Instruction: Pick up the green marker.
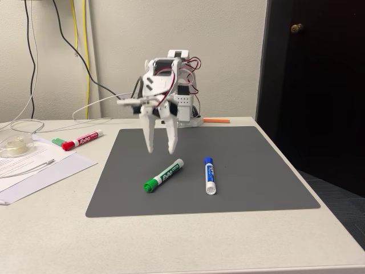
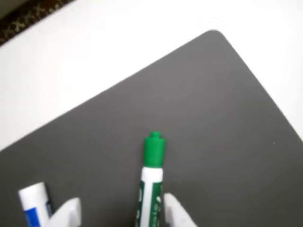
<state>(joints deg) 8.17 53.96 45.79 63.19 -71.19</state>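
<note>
The white plastic two-finger gripper hangs above the smooth dark grey rectangular mat, its tapered fingers spread apart with nothing between them. Just below and slightly right of its fingertips in the fixed view lies the green marker, a white cylindrical plastic barrel with green print and a green cap, flat on the mat. Its long axis runs diagonally, cap end toward the near left. In the wrist view the green marker lies between the finger tips, cap pointing away from the gripper. Farther right in the fixed view rests a blue-capped white marker.
</note>
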